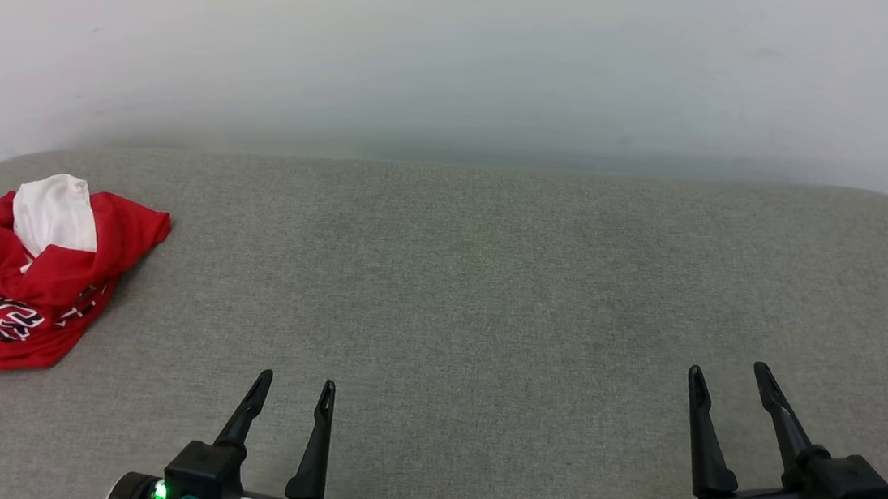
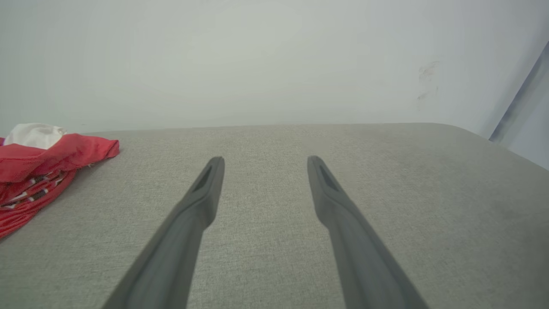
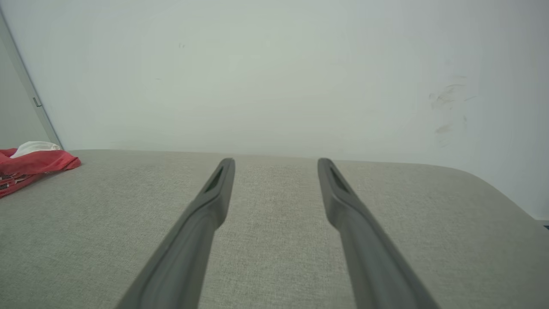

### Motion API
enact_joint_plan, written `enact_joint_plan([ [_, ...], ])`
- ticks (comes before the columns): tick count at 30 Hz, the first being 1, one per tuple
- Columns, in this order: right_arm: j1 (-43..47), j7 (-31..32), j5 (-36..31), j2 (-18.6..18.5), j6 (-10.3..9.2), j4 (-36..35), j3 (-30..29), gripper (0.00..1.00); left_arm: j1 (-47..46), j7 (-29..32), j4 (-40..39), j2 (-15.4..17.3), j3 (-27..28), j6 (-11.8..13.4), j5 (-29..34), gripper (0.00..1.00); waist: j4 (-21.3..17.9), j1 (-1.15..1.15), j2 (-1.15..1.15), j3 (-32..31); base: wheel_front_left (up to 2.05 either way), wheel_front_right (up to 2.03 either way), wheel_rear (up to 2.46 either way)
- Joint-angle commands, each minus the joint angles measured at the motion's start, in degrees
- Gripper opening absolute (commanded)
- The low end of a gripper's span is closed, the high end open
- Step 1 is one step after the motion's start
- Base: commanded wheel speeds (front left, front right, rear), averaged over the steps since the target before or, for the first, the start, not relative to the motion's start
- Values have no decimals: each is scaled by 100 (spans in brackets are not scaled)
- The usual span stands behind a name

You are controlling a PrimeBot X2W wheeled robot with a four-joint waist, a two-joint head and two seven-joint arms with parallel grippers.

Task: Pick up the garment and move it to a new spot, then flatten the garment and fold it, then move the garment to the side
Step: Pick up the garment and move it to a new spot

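Where I see the red jersey (image 1: pixel 42 276): crumpled at the grey cushion's (image 1: pixel 489 286) far-left edge, well apart from both arms.
Left gripper (image 1: pixel 297 382): jaws apart, empty.
Right gripper (image 1: pixel 727 370): jaws apart, empty.

Grey fabric surface (image 1: pixel 489 286), perhaps a cushion, crumpled red garment (image 1: pixel 34 275) near left edge

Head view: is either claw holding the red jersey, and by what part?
Nothing held: left claw and right claw stand open and empty; the crumpled red-and-white fabric jersey lies untouched on the grey cloth surface.
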Motion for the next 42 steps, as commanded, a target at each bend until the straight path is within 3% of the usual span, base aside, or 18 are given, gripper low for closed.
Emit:
enact_joint_plan([
  [1, 16, -12, 38, 9, -2, -25, 24, 100, -51, -16, -26, -5, 25, 18, -94, 100, 35, 0, 0, 0, 0, 0, 0],
  [9, 91, -12, 42, 9, -2, -55, 142, 100, -38, -16, -38, -5, 110, 1, -181, 100, 421, 0, 0, -43, 0, 0, 0],
  [13, 136, -12, 53, 10, -2, -82, 215, 100, 14, -16, -64, -5, 210, 67, -373, 100, 741, 0, 0, -57, 0, 0, 0],
  [33, 185, -12, 157, 9, -2, -42, 577, 100, 173, -16, -136, -5, 334, -98, -80, 100, 2379, 0, 0, -115, 0, 0, 0],
  [42, 151, -12, 165, 9, -2, -48, 632, 100, 200, -16, -242, -5, 360, -129, 68, 100, 2591, 0, 0, -129, 0, 0, 0],
])
